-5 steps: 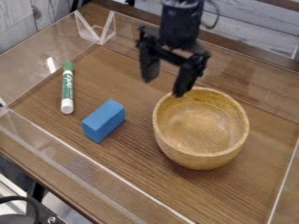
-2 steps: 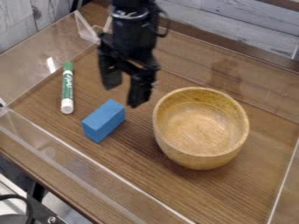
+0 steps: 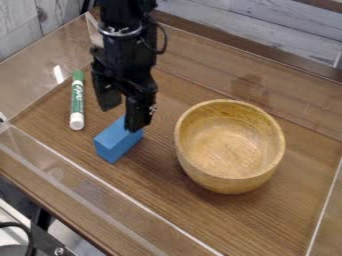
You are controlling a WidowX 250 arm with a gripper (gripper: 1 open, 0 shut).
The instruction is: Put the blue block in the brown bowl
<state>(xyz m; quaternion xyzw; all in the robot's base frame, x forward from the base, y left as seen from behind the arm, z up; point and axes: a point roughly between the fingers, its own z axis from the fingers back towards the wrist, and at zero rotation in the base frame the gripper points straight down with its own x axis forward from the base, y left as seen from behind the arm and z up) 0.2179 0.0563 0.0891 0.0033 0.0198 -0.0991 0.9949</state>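
The blue block (image 3: 118,140) lies flat on the wooden table (image 3: 160,205), left of the brown bowl (image 3: 231,147) and a little apart from it, its long side running slantwise from near-left to far-right. The bowl is empty. Directly above the block's far end hangs the gripper (image 3: 122,108), pointing down, its jaws spread wide and holding nothing; one finger shows in front of the block's far corner, and I cannot tell whether it touches.

The main risk is the slant. If the jaws come down without lining up across the block's narrow sides, one finger could land on top or push a corner, spinning or shoving the block aside. Gripping only the far end could let it tip or slip during the lift. A low carry to the right could knock the block against the bowl's thick rim.

Further left, a green-and-white marker (image 3: 78,97) lies near the clear side wall (image 3: 54,160); a nudged block might slide towards it.
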